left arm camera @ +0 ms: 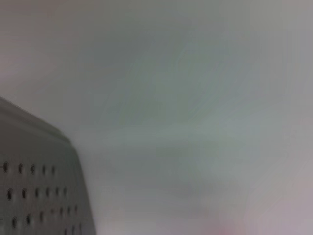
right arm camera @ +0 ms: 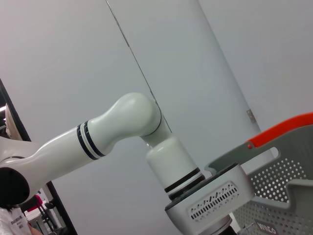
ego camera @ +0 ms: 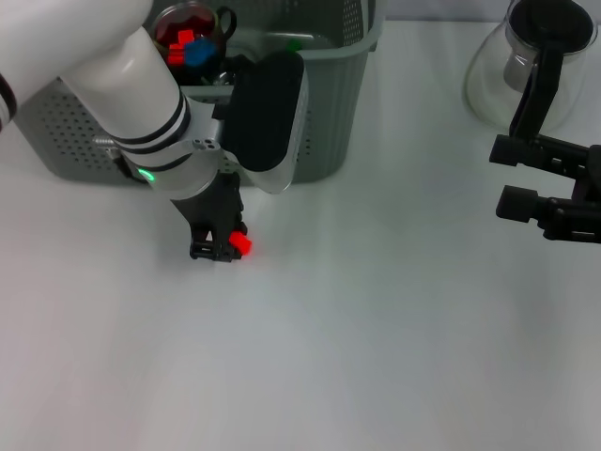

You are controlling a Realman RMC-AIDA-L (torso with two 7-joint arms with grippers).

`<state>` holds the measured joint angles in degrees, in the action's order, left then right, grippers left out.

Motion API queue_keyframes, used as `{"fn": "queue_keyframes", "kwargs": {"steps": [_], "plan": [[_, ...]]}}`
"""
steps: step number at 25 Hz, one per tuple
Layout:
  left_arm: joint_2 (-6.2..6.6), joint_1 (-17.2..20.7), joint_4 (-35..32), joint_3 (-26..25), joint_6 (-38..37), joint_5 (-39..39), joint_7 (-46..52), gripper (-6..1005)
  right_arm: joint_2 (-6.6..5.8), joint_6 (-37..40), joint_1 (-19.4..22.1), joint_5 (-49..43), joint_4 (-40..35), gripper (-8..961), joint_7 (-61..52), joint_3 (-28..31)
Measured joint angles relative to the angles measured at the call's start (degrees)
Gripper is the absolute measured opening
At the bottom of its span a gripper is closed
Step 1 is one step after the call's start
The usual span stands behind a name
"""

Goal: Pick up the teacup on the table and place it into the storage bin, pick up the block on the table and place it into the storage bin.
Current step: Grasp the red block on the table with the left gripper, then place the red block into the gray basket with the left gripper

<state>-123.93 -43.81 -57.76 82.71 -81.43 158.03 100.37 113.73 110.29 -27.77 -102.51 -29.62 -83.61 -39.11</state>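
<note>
One small red block [ego camera: 240, 243] sits between the left claw [ego camera: 218, 246] fingers.

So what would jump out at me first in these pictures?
The small red block between the left gripper's black fingers, low on the white table. Behind it stands the grey-green perforated plastic storage bin, with a glass teacup inside. A clear glass teapot sits far right, above the idle right gripper.
</note>
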Motion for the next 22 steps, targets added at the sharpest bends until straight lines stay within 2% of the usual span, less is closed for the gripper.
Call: {"fn": "queue_keyframes", "kwargs": {"steps": [6, 8, 12, 13, 14, 15, 19, 22], "plan": [[-0.19, -0.13, 0.55, 0.0, 0.86, 1.35, 0.52, 351, 0.0, 0.06, 0.0, 0.01, 0.0, 928, 0.03, 0.0], [-0.26, 0.06, 0.13, -0.21, 0.52, 1.43, 0.6, 193, 0.0, 0.06, 0.0, 0.02, 0.0, 928, 0.03, 0.0], [-0.41, 0.83, -3.77, -1.95, -5.36, 0.05, 1.44, 195, -0.01, 0.05, -0.01, -0.01, 0.0, 928, 0.03, 0.01], [-0.47, 1.12, -7.34, -5.41, -11.7, -2.6, 1.87, 195, -0.03, 0.1, -0.03, 0.0, 0.0, 928, 0.03, 0.01], [-0.47, 1.12, -7.34, -5.41, -11.7, -2.6, 1.87, 195, -0.05, 0.12, -0.05, 0.03, -0.01, 928, 0.03, 0.0], [-0.48, 1.17, -8.99, -7.97, -16.21, -4.68, 2.27, 196, -0.07, 0.14, -0.06, 0.07, -0.04, 928, 0.03, 0.0], [-0.1, 0.2, -12.96, -21.79, -31.77, -11.88, 5.67, 197, -0.09, 0.22, -0.1, 0.14, -0.23, 928, 0.03, 0.0], [1.7, -1.63, -12.89, -33.71, -36.43, -15.79, 9.96, 198, -0.1, 0.32, -0.09, 0.16, -0.31, 927, 0.08, 0.0]]}}
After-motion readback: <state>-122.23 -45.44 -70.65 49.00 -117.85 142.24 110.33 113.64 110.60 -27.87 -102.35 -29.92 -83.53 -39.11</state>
